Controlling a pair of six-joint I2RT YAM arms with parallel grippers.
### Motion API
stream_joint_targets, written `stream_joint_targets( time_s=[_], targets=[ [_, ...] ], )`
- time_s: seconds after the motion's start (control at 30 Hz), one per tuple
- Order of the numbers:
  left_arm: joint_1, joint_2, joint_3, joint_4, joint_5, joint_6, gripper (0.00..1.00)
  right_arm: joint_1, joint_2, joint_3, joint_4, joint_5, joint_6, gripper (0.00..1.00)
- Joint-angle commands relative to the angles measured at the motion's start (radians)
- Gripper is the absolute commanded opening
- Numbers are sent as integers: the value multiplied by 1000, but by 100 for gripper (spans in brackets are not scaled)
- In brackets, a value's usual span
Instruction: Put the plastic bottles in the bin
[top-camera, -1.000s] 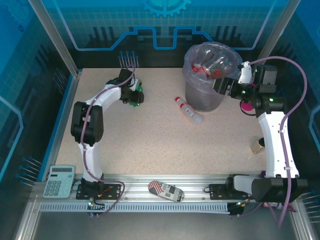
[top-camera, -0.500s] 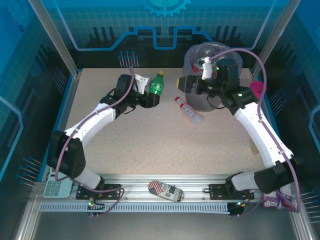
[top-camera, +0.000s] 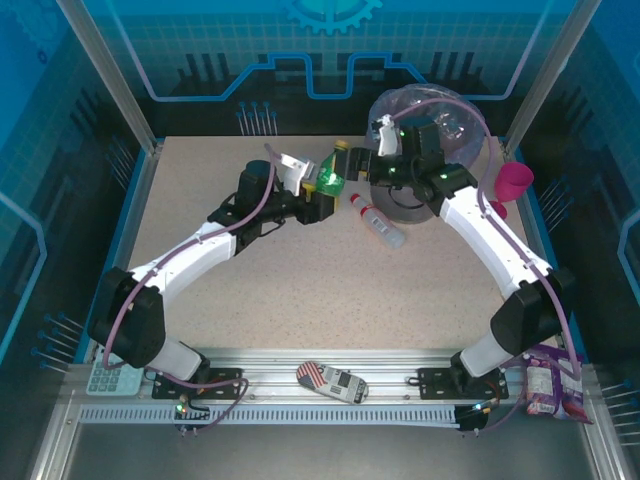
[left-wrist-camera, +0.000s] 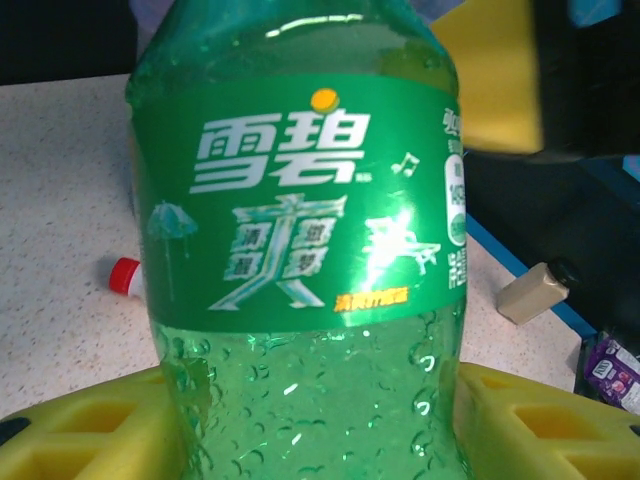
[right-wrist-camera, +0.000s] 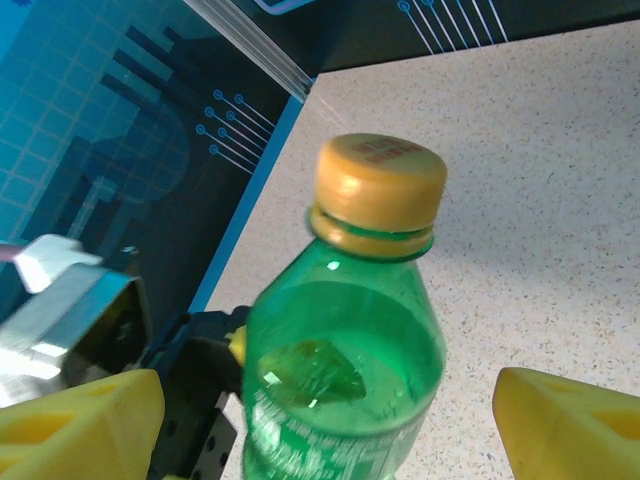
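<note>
The left arm stretches forward and to the right, and the right arm bends left across the bin (top-camera: 402, 208), hiding part of its front. The contents of its lilac bag are hard to make out. The left gripper (top-camera: 318, 189) clamps the green bottle (left-wrist-camera: 300, 250) low on its body, just left of the bin. The right gripper (top-camera: 360, 166) stands wide, its fingers (right-wrist-camera: 80, 425) flanking the bottle's shoulder without touching. A red-capped bottle (top-camera: 378, 220) lies on the table nearby.

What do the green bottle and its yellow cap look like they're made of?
Green bottle: transparent green plastic, glossy, with droplets visible through its wall and glints. Yellow cap: likely opaque plastic, smooth with a soft sheen, faint lettering on top.
</note>
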Motion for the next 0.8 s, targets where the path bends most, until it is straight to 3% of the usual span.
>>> stream_joint_targets(
  time_s=[0.0,0.2,0.5,0.67,0.77],
  targets=[
    [-19,-28,12,60,32,0,60,20,34,26,51,-30,32,85],
    [-30,-27,18,70,37,3,60,24,67,30,67,-54,48,78],
    [-33,-12,57,37,-4,-30,62,21,60,55,37,-61,26,58],
    [-33,-50,60,36,-33,-118,95,-1,40,93,32,-57,-2,56],
    [-32,-81,42,19,-36,-147,99,-30,37,165,7,-44,-46,56]
  ],
)
